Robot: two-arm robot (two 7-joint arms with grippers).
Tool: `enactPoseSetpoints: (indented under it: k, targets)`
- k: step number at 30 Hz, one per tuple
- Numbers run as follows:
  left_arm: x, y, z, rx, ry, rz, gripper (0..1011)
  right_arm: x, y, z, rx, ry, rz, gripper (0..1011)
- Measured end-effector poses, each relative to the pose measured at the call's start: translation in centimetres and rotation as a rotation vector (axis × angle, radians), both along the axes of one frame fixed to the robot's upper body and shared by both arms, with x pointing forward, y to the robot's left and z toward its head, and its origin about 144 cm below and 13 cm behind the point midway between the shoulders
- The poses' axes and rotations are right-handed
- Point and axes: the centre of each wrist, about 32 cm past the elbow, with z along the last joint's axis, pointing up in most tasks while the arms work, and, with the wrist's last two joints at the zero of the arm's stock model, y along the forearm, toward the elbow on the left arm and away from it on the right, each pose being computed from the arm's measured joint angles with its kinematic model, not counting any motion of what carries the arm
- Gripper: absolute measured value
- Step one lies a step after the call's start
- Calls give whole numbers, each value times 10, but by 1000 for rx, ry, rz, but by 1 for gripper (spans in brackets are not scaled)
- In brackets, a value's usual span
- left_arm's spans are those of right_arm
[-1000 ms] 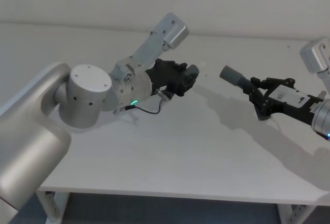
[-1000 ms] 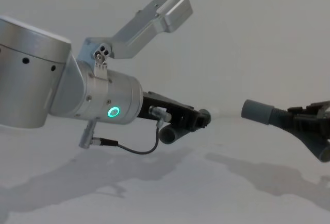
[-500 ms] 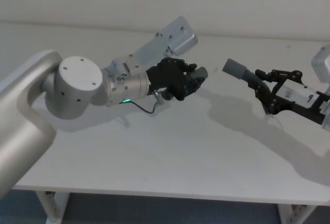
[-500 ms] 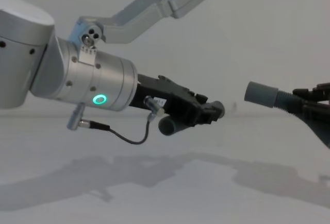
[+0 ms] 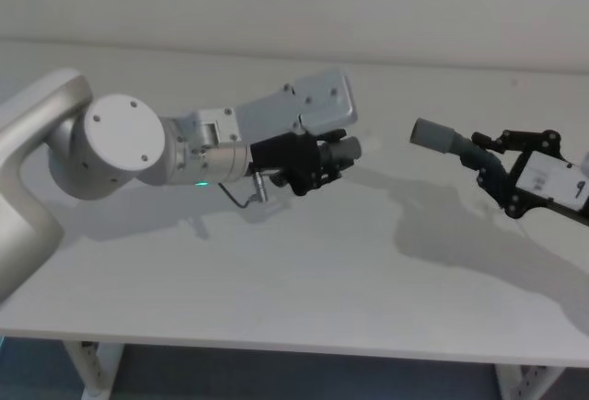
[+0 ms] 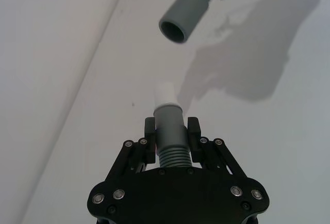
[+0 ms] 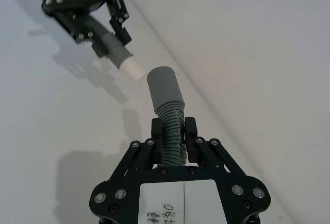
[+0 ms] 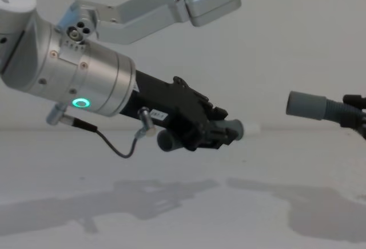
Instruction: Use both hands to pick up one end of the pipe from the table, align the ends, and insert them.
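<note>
Both pieces of the pipe are held in the air above the table [image 5: 304, 271]. My left gripper [image 5: 324, 163] is shut on the short ribbed piece [image 6: 169, 152]; its grey collar [image 6: 169, 123] and white tip [image 6: 165, 94] stick out past the fingers. My right gripper [image 5: 492, 156] is shut on the longer ribbed piece [image 7: 171, 126], whose smooth socket cuff [image 7: 164, 87] points at the left gripper [image 7: 85, 7]. The ends face each other across a short gap, the cuff [image 8: 306, 105] a little higher than the collar [image 8: 231, 130]. The cuff's open mouth [image 6: 175, 28] shows beyond the white tip.
The silver left arm [image 5: 120, 147] reaches in from the left, with a thin cable [image 8: 114, 146] hanging below its wrist. A pale wall [image 5: 294, 5] stands behind the table's far edge. Arm shadows lie on the tabletop.
The left gripper has swung right and rolled, so the short piece now lies more level. The right gripper has drawn to the right, its cuff levelling toward the collar. Both grips are unchanged.
</note>
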Motion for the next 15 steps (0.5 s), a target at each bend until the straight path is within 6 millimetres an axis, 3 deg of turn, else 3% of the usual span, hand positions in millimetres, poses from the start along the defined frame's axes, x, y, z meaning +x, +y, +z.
enactPoseSetpoints:
  k: [15]
  targets:
    - [-13, 8, 13, 212, -128, -89, 354, 1, -37, -4, -177, -217, 127, 248]
